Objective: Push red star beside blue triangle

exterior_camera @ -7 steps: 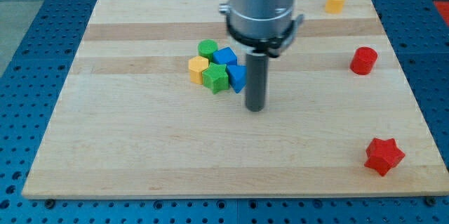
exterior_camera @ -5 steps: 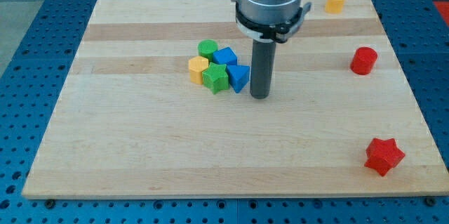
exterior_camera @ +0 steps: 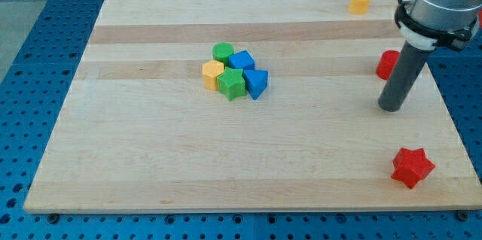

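Big change first: arm swung from the cluster at mid-surface [exterior_camera: 151, 157] over to the view's right since the earlier views; was just right of the blue triangle [exterior_camera: 257, 83], now well apart from it. My tip [exterior_camera: 391, 108] down at the right side, just below-left of the red cylinder-ish block [exterior_camera: 387, 65], above and slightly left of the red star [exterior_camera: 413, 167]. Star unmoved, near the bottom-right corner, not touched yet. Triangle unmoved too, at the right edge of the cluster, touching green star [exterior_camera: 233, 83] and blue cube [exterior_camera: 242, 61]; green cylinder [exterior_camera: 222, 51] and the orange block [exterior_camera: 213, 73] packed behind on the left. Reading: transit leg toward the star, push not started. Tip sits on the cluster side of the star, so probably needs to get round to its lower-right before shoving it up-left across the open board. No gripper on this rig, just the rod, so nothing to spread or pinch. Hidden or unclear: rod covers the right part of the red cylinder-ish block, so shape only a guess; cannot tell whether rod touches it. Arm housing cut off by the top-right corner of the view. Small yellow block [exterior_camera: 360, 1] at the top edge, shape hard to make out.
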